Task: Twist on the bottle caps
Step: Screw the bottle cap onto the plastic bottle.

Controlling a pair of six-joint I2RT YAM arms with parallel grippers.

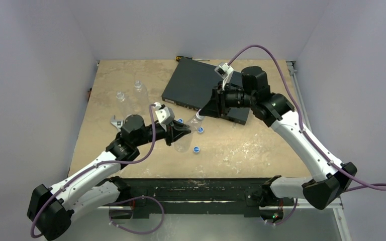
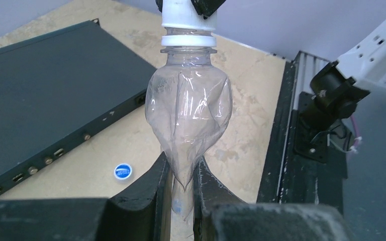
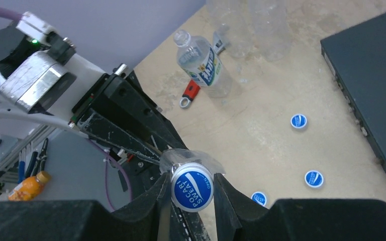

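Capping the neck of a clear bottle (image 2: 188, 108) held over the table (image 1: 261, 145), a blue cap (image 3: 192, 187) sits pinched in the right gripper (image 3: 191, 182) — the left gripper (image 2: 181, 173) squeezing the crumpled body. Tightening appears underway; next, a firm twist without slipping.

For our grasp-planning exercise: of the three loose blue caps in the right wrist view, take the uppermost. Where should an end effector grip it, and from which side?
The cap is probably best gripped across its rim, from straight above. It lies flat on the table, printed face up, so only its low side wall offers opposing faces, and nothing crowds it.
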